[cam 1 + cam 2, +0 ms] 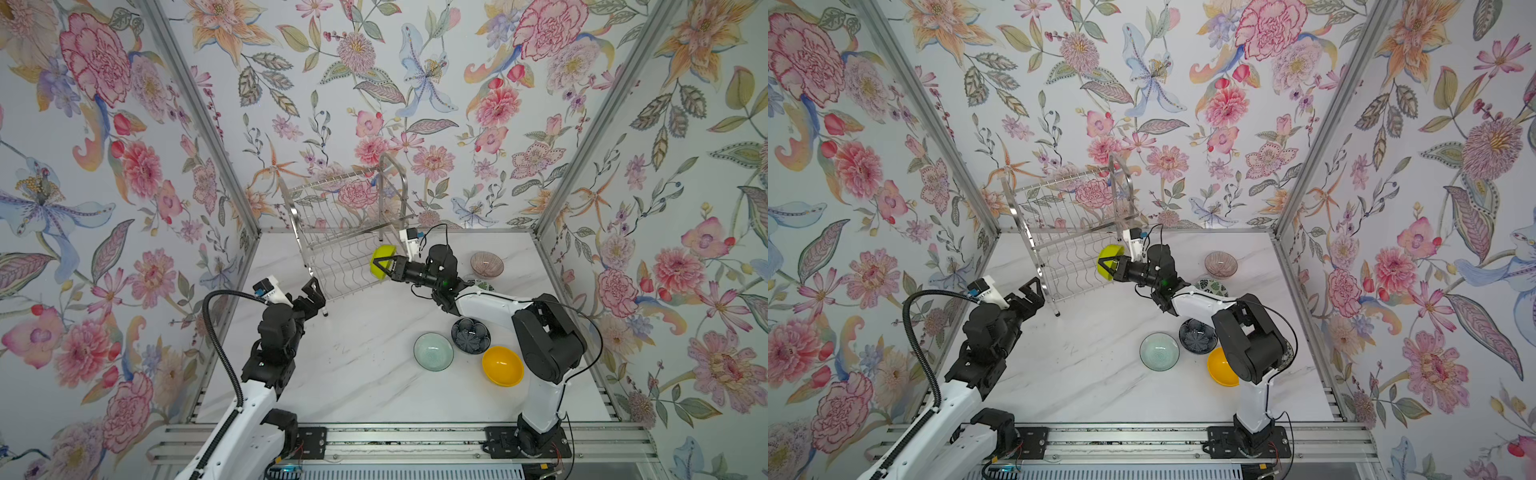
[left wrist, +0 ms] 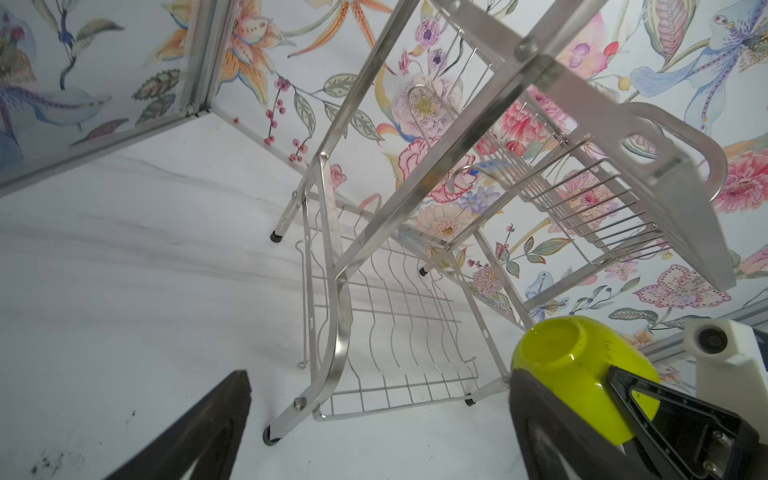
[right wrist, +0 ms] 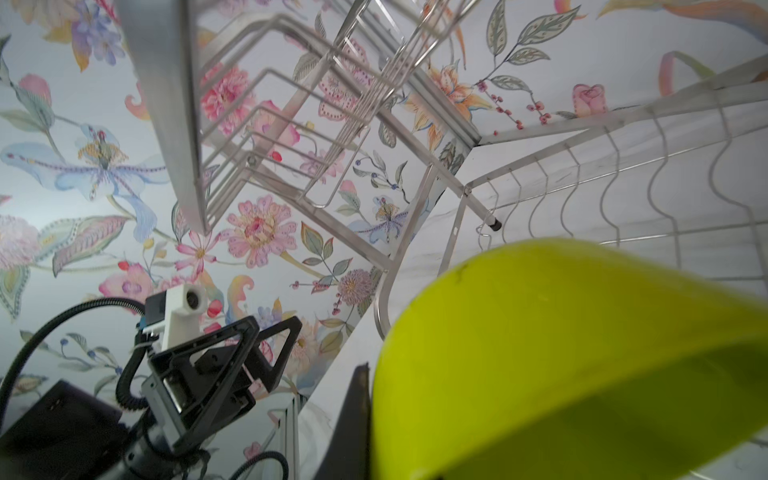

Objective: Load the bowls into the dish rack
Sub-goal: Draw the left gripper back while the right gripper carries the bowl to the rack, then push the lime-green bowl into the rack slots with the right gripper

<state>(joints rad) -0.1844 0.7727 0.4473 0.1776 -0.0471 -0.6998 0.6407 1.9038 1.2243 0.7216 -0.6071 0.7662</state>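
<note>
Both top views: right tool [image 1: 375,262] pinches glossy lime bowl [image 1: 386,251]; left tool [image 1: 319,296] gapes empty.

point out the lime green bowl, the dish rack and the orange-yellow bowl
lime green bowl [image 1: 385,252], in a top view, on its upper part
dish rack [image 1: 340,266], in a top view, on its lower tier wires
orange-yellow bowl [image 1: 503,365], in a top view, on its inner bottom

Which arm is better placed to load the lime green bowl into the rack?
Right. The right gripper holds the lime green bowl at the lower tier of the dish rack; the left gripper is open and empty.
</note>
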